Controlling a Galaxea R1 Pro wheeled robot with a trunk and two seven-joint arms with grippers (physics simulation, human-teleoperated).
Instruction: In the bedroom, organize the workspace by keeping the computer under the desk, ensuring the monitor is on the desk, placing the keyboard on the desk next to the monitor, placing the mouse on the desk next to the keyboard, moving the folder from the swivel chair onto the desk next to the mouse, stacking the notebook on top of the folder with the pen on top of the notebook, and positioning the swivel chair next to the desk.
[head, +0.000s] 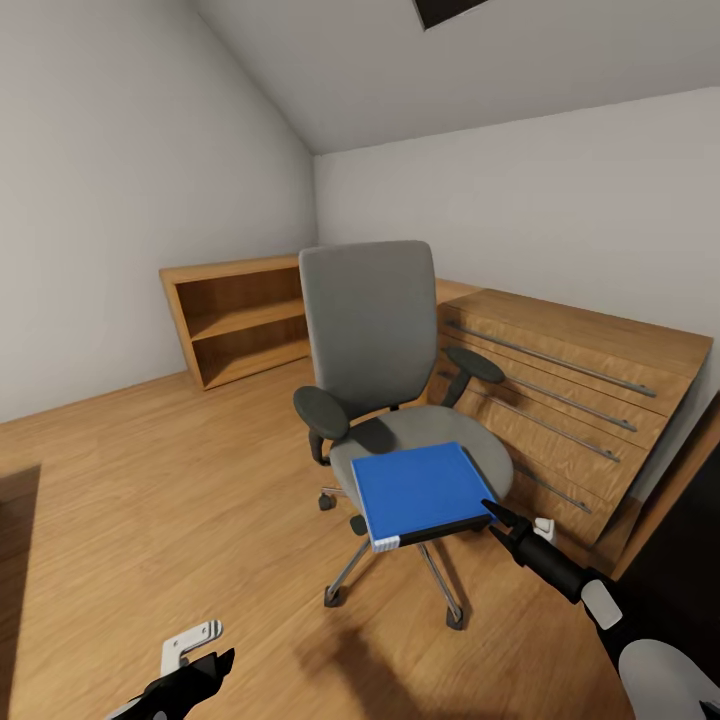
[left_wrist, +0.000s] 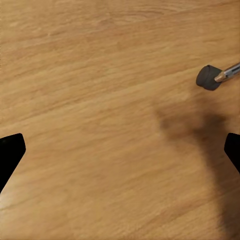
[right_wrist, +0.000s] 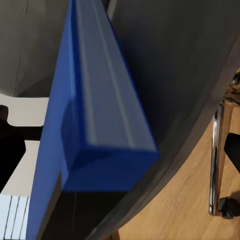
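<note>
Resting flat on the swivel chair (head: 385, 400) seat: the folder (head: 418, 493), overhanging the seat's front edge.

Head view: right gripper (head: 497, 516) reaches the folder's corner at 4 o'clock from the folder's centre; whether its fingers grip cannot be told from here. Right wrist view: the folder's (right_wrist: 95, 120) blue edge lies between two dark fingers (right_wrist: 10, 150), which stand spread either side without visible contact; a chrome chair leg (right_wrist: 216, 160) and castor (right_wrist: 226, 206) show past the seat. Left wrist view: left gripper (left_wrist: 120, 152) spread wide, holding nothing, above the wooden floor (left_wrist: 100, 75), with one castor (left_wrist: 208, 77) at 2 o'clock. Head view adds an oak chest (head: 570, 400) at 3 o'clock of the chair and a low bookshelf (head: 240, 320) at 10 o'clock. No legible writing or labels.
</note>
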